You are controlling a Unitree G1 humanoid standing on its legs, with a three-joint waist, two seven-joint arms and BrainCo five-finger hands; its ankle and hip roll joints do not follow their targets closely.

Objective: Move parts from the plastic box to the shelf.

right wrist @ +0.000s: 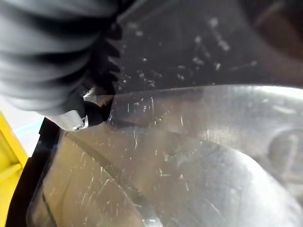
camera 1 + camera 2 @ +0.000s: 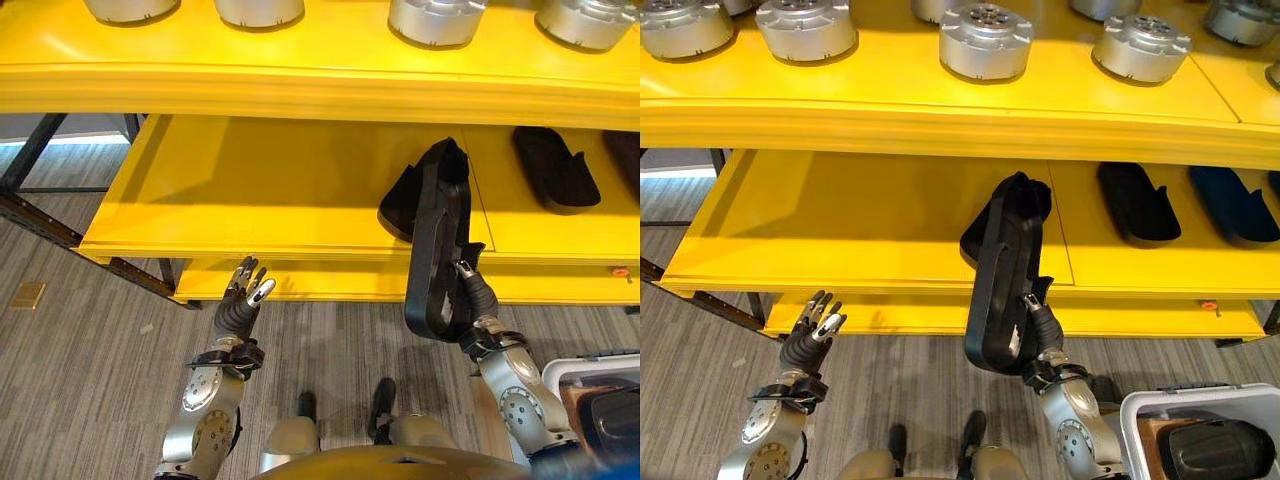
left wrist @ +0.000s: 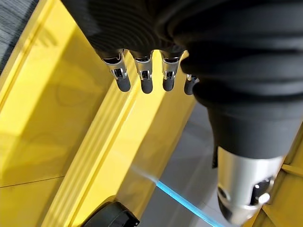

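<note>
Black, long, rigid-looking plastic shell part (image 2: 1002, 268) is gripped at its near end by the right hand (image 2: 1042, 325), far end over the yellow middle shelf (image 2: 840, 225); probably light, slick; left hand (image 2: 243, 300) spread, empty

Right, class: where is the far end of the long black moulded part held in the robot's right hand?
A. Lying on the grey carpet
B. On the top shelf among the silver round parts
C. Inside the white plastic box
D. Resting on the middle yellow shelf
D: the right hand grips the lower end of the long black moulded part, whose upper end lies over the middle yellow shelf.
</note>
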